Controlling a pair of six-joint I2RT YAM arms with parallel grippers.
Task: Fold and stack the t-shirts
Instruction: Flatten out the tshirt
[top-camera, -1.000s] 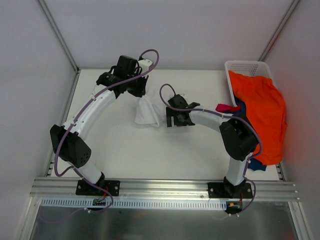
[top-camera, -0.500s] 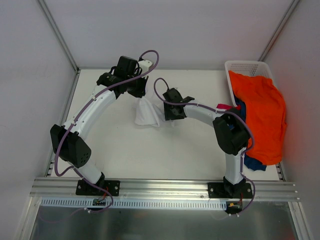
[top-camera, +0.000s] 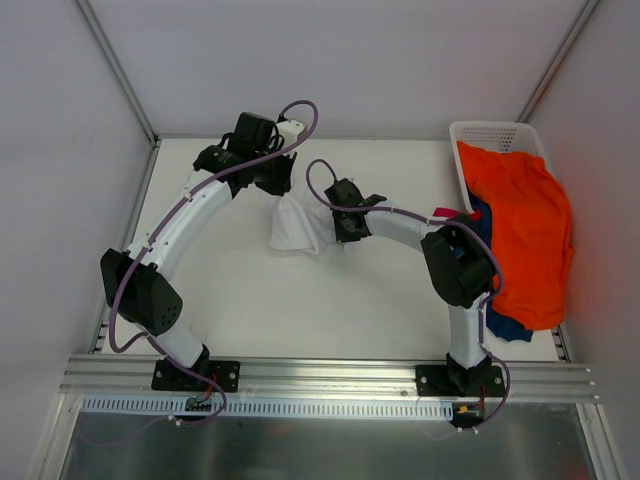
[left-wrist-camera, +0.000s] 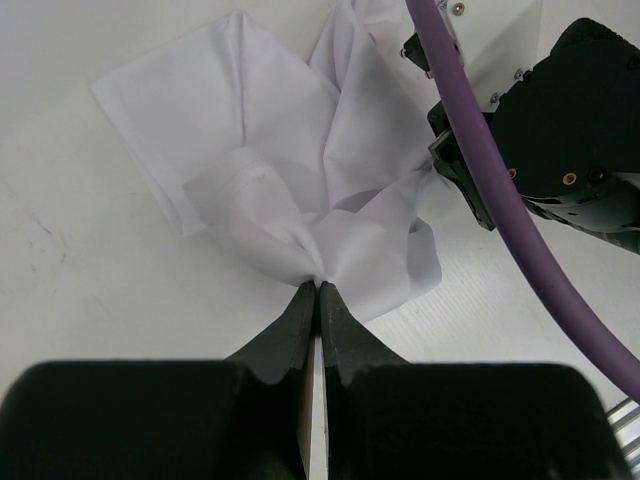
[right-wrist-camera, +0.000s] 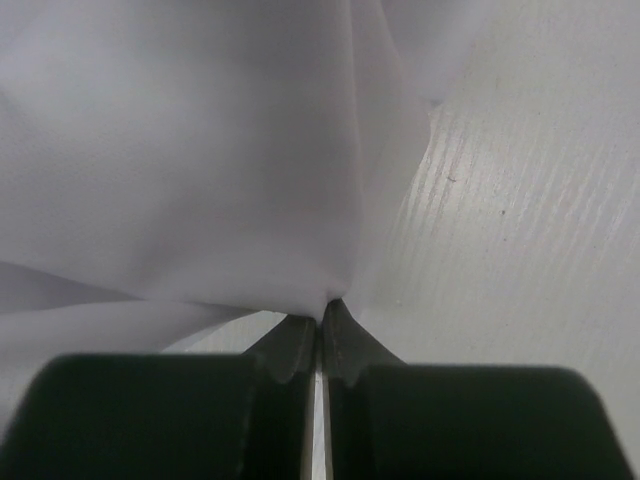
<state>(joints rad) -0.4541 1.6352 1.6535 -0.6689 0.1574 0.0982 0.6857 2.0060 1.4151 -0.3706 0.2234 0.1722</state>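
A crumpled white t-shirt (top-camera: 294, 228) lies bunched at the middle of the table. My left gripper (top-camera: 281, 191) is shut on its far edge; in the left wrist view the cloth (left-wrist-camera: 300, 180) fans out from the pinched fingertips (left-wrist-camera: 318, 288). My right gripper (top-camera: 337, 232) is shut on the shirt's right side, and in the right wrist view the white cloth (right-wrist-camera: 200, 150) bunches at its closed tips (right-wrist-camera: 322, 310). A large orange t-shirt (top-camera: 525, 225) drapes over the basket. Navy cloth (top-camera: 508, 328) and a bit of magenta cloth (top-camera: 452, 214) peek from under it.
A white lattice basket (top-camera: 490, 134) stands at the back right corner under the orange shirt. Grey walls enclose the table on three sides. An aluminium rail (top-camera: 330, 375) with both arm bases runs along the near edge.
My right gripper has moved left to the white shirt and closed on its right side. The left gripper has kept its hold and stayed in place.
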